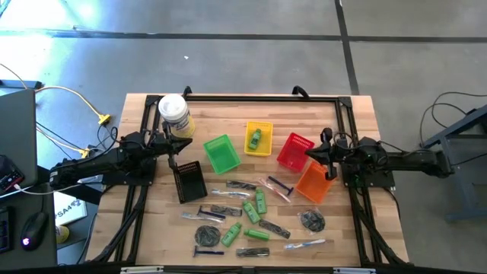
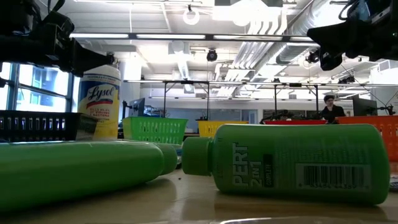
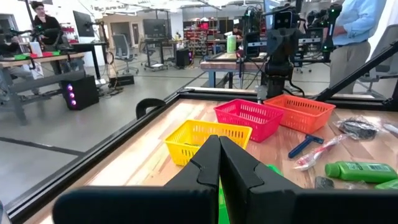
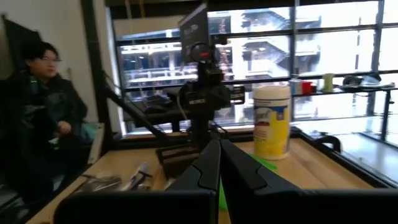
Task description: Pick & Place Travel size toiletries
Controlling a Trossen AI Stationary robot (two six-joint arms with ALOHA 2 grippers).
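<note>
From above, we are seeing the green basket (image 1: 221,152) as our landmark: the left gripper (image 1: 183,144) is hovering just beside it, fingers together and empty, and the right gripper (image 1: 312,151) is waiting beyond the red basket (image 1: 294,150), also closed on nothing. The travel size toiletries (image 1: 255,221) are lying scattered on the table (image 1: 350,228) near the green basket, with one green bottle (image 1: 256,138) sitting in the yellow basket (image 1: 259,126) beside it. At table height, two green bottles (image 2: 298,162) are blocking most of the spread. The left wrist view is cutting the toiletries off. In the right wrist view, they are blurred.
</note>
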